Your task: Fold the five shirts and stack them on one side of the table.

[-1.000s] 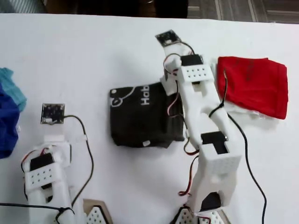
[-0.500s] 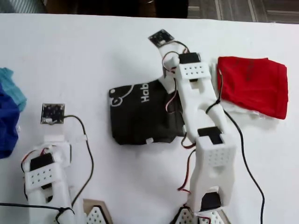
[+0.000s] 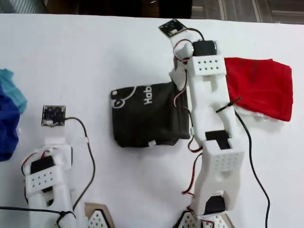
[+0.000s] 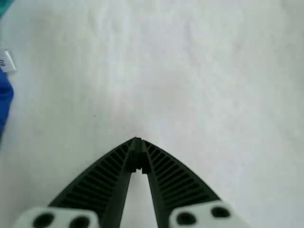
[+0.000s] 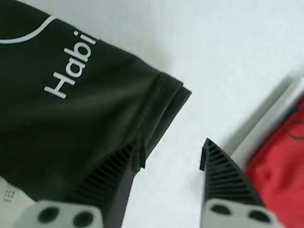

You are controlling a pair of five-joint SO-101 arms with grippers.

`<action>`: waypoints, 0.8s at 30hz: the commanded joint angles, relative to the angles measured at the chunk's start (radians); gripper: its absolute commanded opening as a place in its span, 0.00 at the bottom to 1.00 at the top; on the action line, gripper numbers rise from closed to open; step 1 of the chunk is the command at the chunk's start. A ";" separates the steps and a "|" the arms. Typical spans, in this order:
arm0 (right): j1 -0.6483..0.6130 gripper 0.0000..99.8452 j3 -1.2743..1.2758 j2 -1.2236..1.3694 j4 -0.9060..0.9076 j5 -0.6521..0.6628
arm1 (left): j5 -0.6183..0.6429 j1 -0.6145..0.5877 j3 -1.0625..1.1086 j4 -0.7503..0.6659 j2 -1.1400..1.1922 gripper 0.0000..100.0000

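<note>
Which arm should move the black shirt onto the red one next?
Probably the right. The right gripper is open, its fingers at the edge of the black shirt, and the red shirt lies just beside. The left gripper is shut over bare table, away from both.

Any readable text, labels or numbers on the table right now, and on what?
Black shirt: white lettering, cut off partway; the whole word cannot be read.
Its small white tag: too small to read.
Label by the blue shirt: blurred, unreadable.
</note>
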 commanded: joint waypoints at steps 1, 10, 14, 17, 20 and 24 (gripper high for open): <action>0.010 0.19 -0.035 -0.130 0.074 0.008 | 0.008 -0.002 -0.002 -0.015 -0.015 0.03; -0.059 0.19 0.341 -0.417 -0.018 0.006 | 0.008 -0.002 -0.002 -0.015 -0.015 0.03; -0.093 0.19 0.629 -0.562 -0.136 0.005 | 0.008 -0.002 -0.002 -0.015 -0.015 0.03; -0.113 0.19 0.859 -0.671 -0.217 0.003 | 0.008 -0.002 -0.002 -0.015 -0.015 0.03; -0.113 0.19 1.066 -0.779 -0.282 0.011 | 0.008 -0.002 -0.002 -0.015 -0.015 0.03; -0.124 0.19 1.293 -0.900 -0.309 0.012 | 0.008 -0.002 -0.002 -0.015 -0.015 0.03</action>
